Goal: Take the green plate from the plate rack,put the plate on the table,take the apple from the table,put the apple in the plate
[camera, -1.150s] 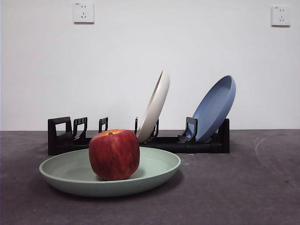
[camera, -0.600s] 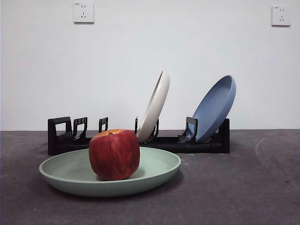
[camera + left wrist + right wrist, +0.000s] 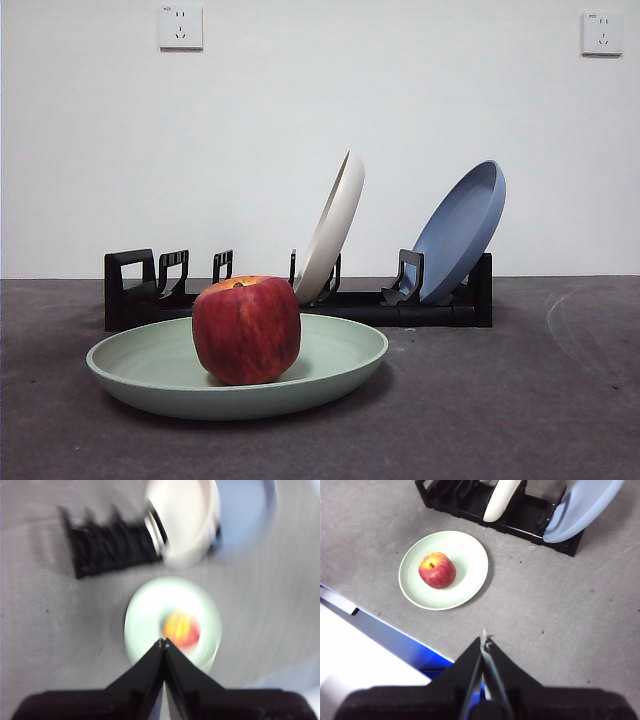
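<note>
left gripper (image 3: 163,641): jaws pressed together tip to tip, nothing between them; raised above the table, well clear of everything, in a blurred picture
right gripper (image 3: 484,641): jaws closed to a thin line, holding nothing; high over bare table, apart from the plate
apple (image 3: 246,329): red with a yellow-orange patch at the stem dip, sitting upright inside the green plate, a little off its middle
green plate (image 3: 330,371): lying flat on the table in front of the rack, not touching it, with the apple resting on it
table (image 3: 520,400): dark grey and mottled, bearing plate and rack
plate rack (image 3: 137,287): long and black, behind the green plate; its prongs toward the looped end stand with no plate in them
cream-white plate (image 3: 331,228): propped on edge in the rack's middle slots, leaning
blue plate (image 3: 458,232): propped at the rack's far end from the loop, leaning the same way
wall sockets (image 3: 180,27): two white ones on the white wall behind
</note>
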Robot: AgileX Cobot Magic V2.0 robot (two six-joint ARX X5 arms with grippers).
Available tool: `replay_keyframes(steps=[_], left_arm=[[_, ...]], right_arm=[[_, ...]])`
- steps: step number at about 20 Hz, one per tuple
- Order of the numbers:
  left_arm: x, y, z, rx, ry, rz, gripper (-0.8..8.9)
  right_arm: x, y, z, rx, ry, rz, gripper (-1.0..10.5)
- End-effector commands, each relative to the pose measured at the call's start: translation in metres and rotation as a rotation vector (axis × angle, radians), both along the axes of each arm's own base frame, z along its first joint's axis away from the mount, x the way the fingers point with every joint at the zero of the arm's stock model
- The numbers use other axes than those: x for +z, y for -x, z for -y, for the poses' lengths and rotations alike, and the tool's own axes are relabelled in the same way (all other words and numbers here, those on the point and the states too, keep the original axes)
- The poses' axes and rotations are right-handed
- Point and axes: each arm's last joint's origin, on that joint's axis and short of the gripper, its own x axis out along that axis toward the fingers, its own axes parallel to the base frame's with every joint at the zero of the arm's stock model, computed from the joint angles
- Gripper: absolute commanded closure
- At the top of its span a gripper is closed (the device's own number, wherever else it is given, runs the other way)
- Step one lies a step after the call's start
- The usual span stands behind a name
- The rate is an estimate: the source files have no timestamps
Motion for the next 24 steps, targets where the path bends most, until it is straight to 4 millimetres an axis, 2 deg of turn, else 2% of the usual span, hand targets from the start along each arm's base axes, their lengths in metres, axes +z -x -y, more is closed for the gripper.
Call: replay_keyframes(steps=[1,4,8,11,13,15,19,24], left_arm=[[0.004,0.009,-0.024,0.227,0.164,0.125,8.17],[-0.016,0.028,-0.038,0.215,0.143,0.369,8.17],[-0.075,0.047,-0.046,0.267,0.175,0.614,8.17],[-0.132,0.041,-0.048,0.290,0.139,0.682,8.17],[-0.169,0.031,-0.048,0.293,0.104,0.691,8.17],[-0.198,0.018,-0.047,0.290,0.087,0.683,8.17],[-0.229,0.004,-0.047,0.273,0.026,0.685,8.17],[-0.248,-0.001,-0.046,0.235,-0.086,0.668,8.17]], right_arm=[[-0.004,0.000,0.000,-0.007,0.020,-0.023,9.5],[-0.004,0.000,0.000,-0.007,0.021,-0.023,9.5],[-0.004,0.000,0.000,-0.007,0.020,-0.023,9.5],[-0.004,0.000,0.000,-0.007,0.020,-0.023,9.5],[-0.004,0.000,0.000,-0.007,0.020,-0.023,9.5],[-0.004,0.000,0.000,-0.007,0.020,-0.023,9.5],[-0.004,0.000,0.000,-0.013,0.026,-0.021,9.5],[-0.004,-0.002,0.000,-0.031,0.040,-0.010,9.5]])
